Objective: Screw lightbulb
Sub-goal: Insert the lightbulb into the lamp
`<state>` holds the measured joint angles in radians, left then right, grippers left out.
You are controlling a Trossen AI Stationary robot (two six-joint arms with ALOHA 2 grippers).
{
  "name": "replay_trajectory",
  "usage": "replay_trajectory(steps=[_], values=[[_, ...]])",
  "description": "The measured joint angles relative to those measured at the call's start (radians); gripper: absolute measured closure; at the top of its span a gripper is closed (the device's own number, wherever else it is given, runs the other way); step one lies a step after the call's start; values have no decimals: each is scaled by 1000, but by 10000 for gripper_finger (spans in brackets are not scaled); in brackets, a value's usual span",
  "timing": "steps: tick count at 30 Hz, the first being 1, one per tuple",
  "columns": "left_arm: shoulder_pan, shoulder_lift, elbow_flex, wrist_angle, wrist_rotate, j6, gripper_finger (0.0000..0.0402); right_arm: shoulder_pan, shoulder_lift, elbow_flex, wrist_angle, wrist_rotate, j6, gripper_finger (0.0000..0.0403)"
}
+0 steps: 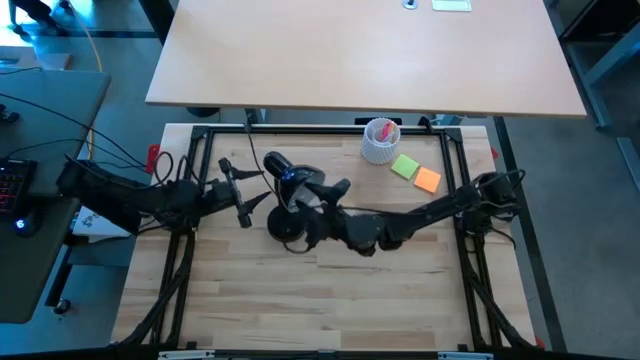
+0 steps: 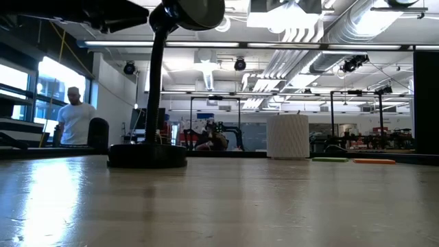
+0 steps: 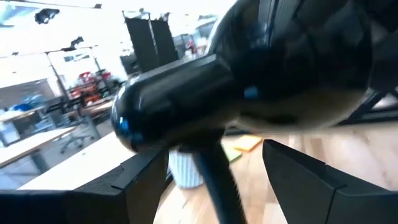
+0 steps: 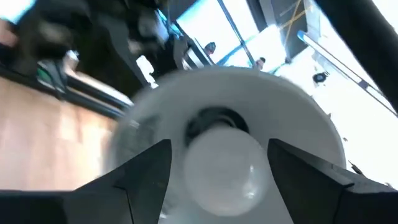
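The black desk lamp [image 1: 288, 200] stands on its round base [image 2: 146, 156] mid-table, with its cone shade [image 2: 195, 10] up high. The white lightbulb [image 4: 224, 168] sits inside the shade's white interior [image 4: 311, 130]. My right gripper [image 4: 221, 146] reaches in from the table's right [image 1: 320, 200] and is part open at the bulb. My left gripper [image 1: 240, 192] is open. Its fingers stand on either side of the lamp's stem [image 3: 214, 180], just behind the shade's dark back [image 3: 186, 99], and touch nothing. My right gripper has the lightbulb's rounded white sides [image 4: 194, 171] between its two parted fingers, not pinched. The fingers point into the shade's opening, along the bulb's axis, coming from the table's right. The bulb's narrow end meets the dark socket [image 4: 214, 121] at the shade's centre. Its screw base is hidden.
A white ribbed cup [image 1: 381, 140] with pens stands at the far right of the lamp. Green [image 1: 404, 166] and orange [image 1: 427, 180] sticky notes lie beside it. A person [image 2: 74, 120] stands in the room beyond the table. The near half of the table [image 1: 320, 300] is bare wood.
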<state>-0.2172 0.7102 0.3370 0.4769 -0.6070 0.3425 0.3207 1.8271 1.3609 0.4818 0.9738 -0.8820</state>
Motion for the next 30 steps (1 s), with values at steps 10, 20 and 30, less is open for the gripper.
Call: replay_trajectory(steps=[10,20,30], values=[[45,-28,0,-106,13,-51,146,24,-69,-2,-292,-101,439,140],[95,-12,0,-107,171,-84,146,-31,-83,-3,-375,-49,800,140],[95,117,0,2,239,-87,146,-67,-83,-2,-334,-46,810,140]])
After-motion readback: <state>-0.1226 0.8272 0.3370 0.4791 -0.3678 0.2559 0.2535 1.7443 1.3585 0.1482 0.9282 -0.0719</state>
